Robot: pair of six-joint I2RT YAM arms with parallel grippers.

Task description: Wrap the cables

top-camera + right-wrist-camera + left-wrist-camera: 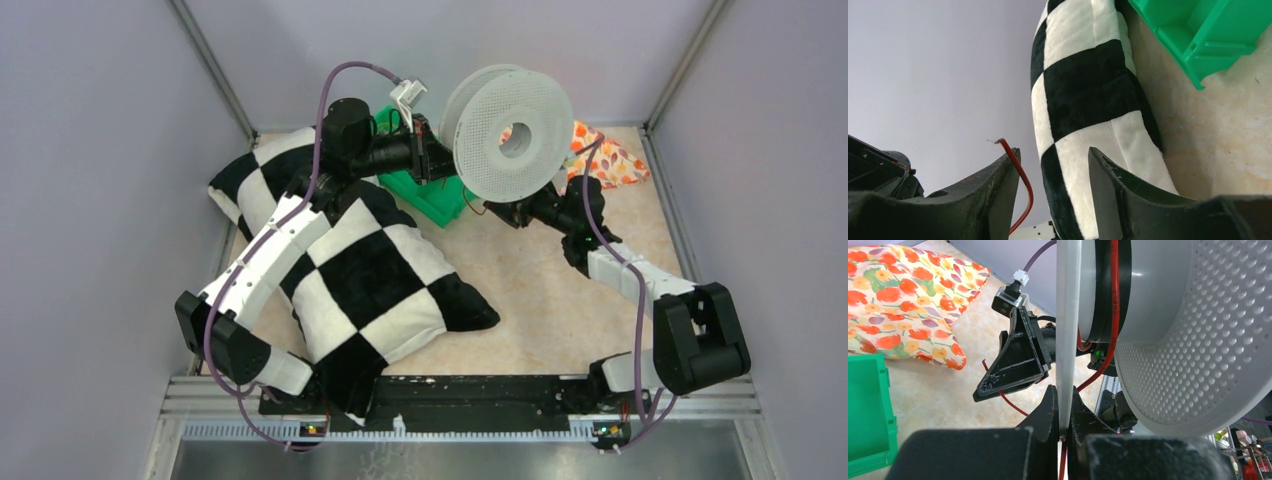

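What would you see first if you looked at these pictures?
A big white plastic spool full of tiny holes, held high at the back by the left gripper pinching its rim. Next, the black-and-white checkered pillow lying on the left side, and a thin red wire beside the open right gripper.

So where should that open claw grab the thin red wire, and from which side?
Probably just below its frayed free end, where the red wire curves up beside one finger of the open right gripper. That stretch hangs loose in air, so jaws closing across it sideways should pinch it. Further back it runs onto the spool.
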